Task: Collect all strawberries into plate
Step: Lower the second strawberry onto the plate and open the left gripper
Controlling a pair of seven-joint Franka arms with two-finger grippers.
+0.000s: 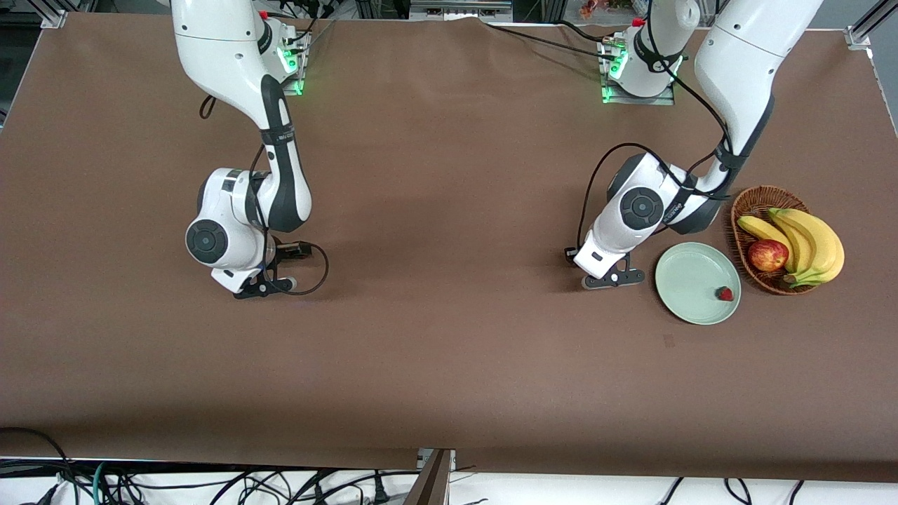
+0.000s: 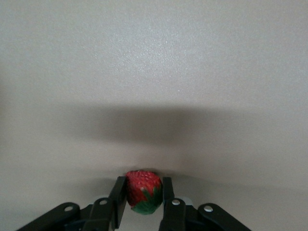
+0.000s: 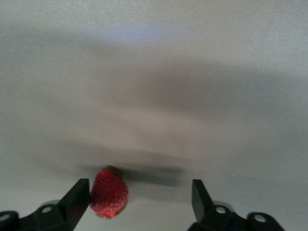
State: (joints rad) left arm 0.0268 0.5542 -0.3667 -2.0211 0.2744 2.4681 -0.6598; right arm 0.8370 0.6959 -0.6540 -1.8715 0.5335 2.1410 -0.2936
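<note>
1. While the brown table [image 1: 449, 210] lies mostly bare, its left arm's end holds a round, shallow, pale mint-green plate [image 1: 691, 277] and, just beside it, a brown woven wicker basket [image 1: 754, 203].
2. The basket carries smooth yellow bananas [image 1: 807, 242] and a glossy red-yellow apple [image 1: 767, 255].
3. One small red strawberry on the plate [image 1: 725, 294], green-capped, lies by the rim nearest the basket.
4. The left gripper [image 1: 612, 278] is down at the table just beside the plate, toward the right arm's end.
5. Its wrist view alone shows it clenched on the pinched strawberry [image 2: 143, 191], a bumpy red berry with a green cap between the black fingers [image 2: 118, 196]; in the front view the arm hides that berry.
6. The right gripper [image 1: 270, 284] is low over the right arm's end of the table, well apart from the plate.
7. Its wrist view shows the fingers [image 3: 77, 197] spread wide, with the loose strawberry [image 3: 109, 193] lying on the cloth just beside one finger, ungrasped; the front view does not show it.
</note>
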